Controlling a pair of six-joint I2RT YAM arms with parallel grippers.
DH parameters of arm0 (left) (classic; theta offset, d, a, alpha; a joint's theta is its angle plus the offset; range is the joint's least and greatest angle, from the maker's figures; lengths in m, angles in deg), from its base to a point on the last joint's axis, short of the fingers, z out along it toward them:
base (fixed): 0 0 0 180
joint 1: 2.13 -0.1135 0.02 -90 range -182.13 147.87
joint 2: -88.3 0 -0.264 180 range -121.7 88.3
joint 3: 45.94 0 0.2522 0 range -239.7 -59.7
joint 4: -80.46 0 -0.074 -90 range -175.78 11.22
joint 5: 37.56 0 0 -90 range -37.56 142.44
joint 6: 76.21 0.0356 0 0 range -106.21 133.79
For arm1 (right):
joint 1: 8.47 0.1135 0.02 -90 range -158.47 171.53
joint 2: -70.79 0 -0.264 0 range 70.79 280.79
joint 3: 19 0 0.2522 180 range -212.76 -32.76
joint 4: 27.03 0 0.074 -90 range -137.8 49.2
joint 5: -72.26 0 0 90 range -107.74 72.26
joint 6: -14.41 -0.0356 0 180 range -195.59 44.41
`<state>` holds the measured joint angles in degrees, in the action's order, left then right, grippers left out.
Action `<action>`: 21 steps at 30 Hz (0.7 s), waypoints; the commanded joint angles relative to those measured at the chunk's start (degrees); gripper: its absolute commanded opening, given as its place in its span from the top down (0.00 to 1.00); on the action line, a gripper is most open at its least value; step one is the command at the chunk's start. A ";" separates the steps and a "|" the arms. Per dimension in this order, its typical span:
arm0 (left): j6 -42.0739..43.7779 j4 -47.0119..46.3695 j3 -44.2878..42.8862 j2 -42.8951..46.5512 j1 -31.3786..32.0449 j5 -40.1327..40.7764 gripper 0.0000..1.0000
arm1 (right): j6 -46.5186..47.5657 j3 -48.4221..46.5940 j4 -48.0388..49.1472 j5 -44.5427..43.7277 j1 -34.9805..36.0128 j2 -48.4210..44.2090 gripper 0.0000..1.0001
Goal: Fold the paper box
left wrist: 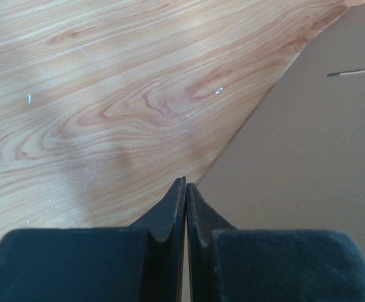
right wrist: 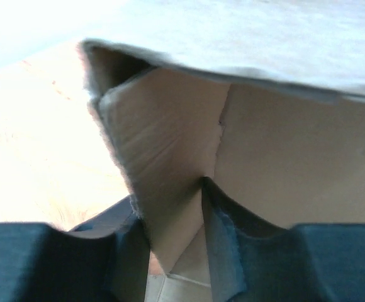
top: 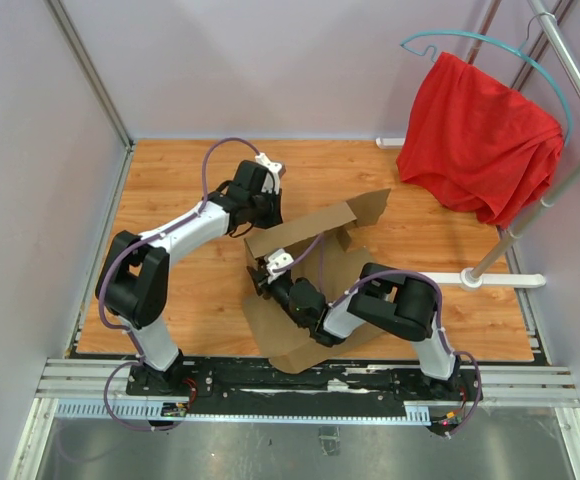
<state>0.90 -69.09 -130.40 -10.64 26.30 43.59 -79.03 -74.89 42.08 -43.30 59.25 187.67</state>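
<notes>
The paper box (top: 315, 228) is brown cardboard, partly folded, in the middle of the wooden table. One long wall stands up and a flat panel reaches toward the near edge. My left gripper (top: 258, 222) is shut and empty at the left end of the raised wall. In the left wrist view its tips (left wrist: 185, 184) hover over the wood beside a flat cardboard panel (left wrist: 314, 126). My right gripper (top: 263, 277) is at the box's left side. In the right wrist view it (right wrist: 170, 195) is closed on an inner flap (right wrist: 163, 145); the flap stands between its fingers.
A red cloth (top: 480, 135) hangs on a teal hanger at the back right. A white stand pole (top: 530, 205) and its base bar (top: 490, 280) stand on the table's right side. Walls close in the table at the left and back.
</notes>
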 commanded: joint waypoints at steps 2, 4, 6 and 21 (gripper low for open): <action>0.60 1.06 -1.82 -0.79 0.45 -0.85 0.94 | -0.37 1.19 5.61 6.95 -1.44 -0.67 0.89; 0.57 1.20 -1.93 -0.94 0.41 -0.83 0.94 | -0.15 1.32 5.63 6.84 -1.45 -0.77 0.99; 0.58 1.24 -1.98 -1.15 0.41 -0.91 0.94 | 0.10 1.17 5.39 7.48 -1.45 -0.66 0.99; 0.75 2.75 -2.78 -2.30 0.40 0.15 0.94 | 0.91 2.07 1.64 7.44 -1.84 -2.94 0.46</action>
<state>1.14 -68.02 -131.36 -11.73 26.41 44.18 -79.31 -73.91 43.10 -35.74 57.96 187.56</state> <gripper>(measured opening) 0.061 0.521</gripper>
